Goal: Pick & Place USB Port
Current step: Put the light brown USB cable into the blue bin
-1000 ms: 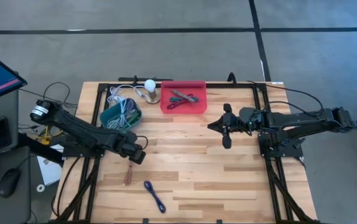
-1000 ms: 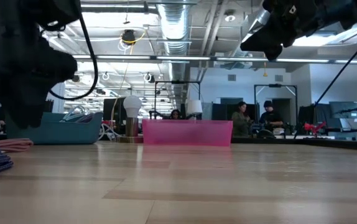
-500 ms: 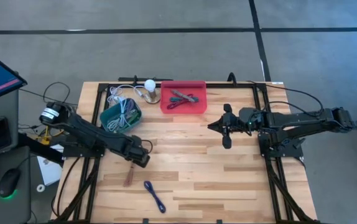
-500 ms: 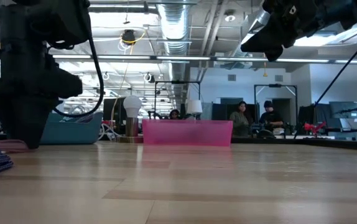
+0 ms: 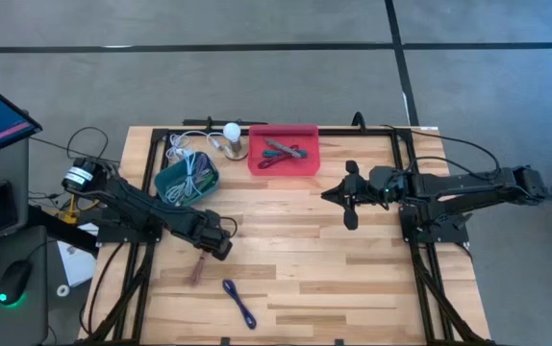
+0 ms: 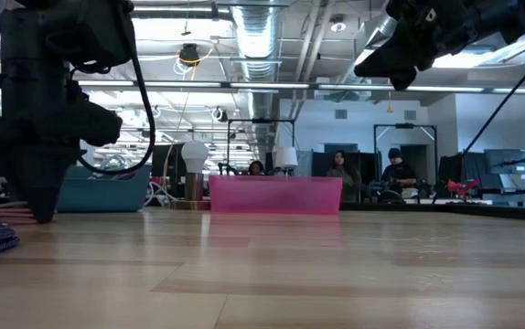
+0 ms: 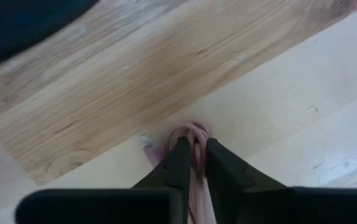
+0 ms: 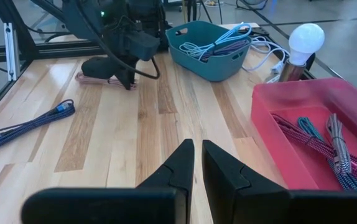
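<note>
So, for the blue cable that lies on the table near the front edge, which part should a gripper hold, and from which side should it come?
Probably its bundled middle, coming straight down from above. The blue cable lies flat on the table as a narrow folded strip with bare wood around it, so fingers set across its narrow width could close on both sides. Its ends look thinner and looser.

Pale wooden plank table (image 5: 353, 279) with a smooth satin sheen, translucent red plastic tray (image 5: 283, 160), matt teal plastic basket (image 8: 211, 55), braided blue fabric-sheathed cable (image 8: 26, 123), matt pink coiled cord (image 7: 196, 174), frosted white bulb (image 8: 306, 39)
</note>
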Controlling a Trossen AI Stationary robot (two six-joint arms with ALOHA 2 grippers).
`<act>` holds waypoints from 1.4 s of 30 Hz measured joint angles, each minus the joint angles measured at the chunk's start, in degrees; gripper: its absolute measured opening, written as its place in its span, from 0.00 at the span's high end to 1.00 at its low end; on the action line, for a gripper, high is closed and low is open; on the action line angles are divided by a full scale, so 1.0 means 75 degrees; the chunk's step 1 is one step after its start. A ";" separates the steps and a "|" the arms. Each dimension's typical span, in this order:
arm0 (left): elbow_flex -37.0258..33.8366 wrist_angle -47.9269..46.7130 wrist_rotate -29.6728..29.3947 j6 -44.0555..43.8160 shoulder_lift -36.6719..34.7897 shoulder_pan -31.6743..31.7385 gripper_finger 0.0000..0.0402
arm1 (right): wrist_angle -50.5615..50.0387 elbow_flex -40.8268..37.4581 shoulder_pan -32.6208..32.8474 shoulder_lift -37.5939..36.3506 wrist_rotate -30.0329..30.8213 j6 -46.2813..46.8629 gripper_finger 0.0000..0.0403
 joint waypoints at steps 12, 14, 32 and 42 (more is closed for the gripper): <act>0.0107 0.0091 -0.0281 0.0821 -0.0577 0.0014 0.96 | -0.0221 0.0000 0.0000 0.0000 -0.0003 0.0000 0.94; 0.0212 0.0097 -0.0575 0.1016 -0.0920 0.0017 0.96 | -0.0219 0.0000 0.0000 0.0000 -0.0002 0.0000 0.94; 0.1084 -0.0112 -0.6004 0.5394 -0.3909 0.0336 0.97 | -0.0252 0.0000 0.0000 -0.0001 -0.0001 0.0000 0.94; 0.0777 -0.0250 -0.7057 0.6959 -0.3602 0.1504 0.97 | -0.0253 0.0000 0.0000 -0.0003 0.0000 0.0073 0.97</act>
